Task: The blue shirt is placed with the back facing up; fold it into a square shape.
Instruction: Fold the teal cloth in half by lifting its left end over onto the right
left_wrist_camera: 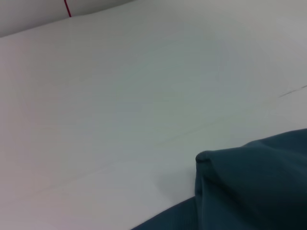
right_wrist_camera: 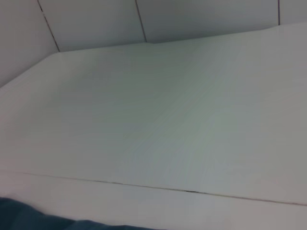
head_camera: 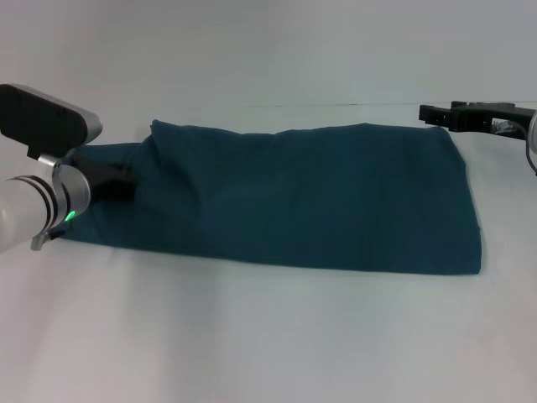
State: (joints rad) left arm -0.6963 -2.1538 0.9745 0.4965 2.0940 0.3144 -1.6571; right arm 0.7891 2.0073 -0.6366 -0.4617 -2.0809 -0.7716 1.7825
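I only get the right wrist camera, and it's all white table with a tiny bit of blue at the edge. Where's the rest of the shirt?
Observer: The head view shows the blue shirt lying as one long band across the table, running left to right.
Operator: Where's my right gripper?
Observer: The right gripper is by the shirt's far right corner, and seems to be beside the cloth, not on it.
Operator: And the other arm?
Observer: The left gripper is down at the shirt's left end, where the cloth humps up in a fold.
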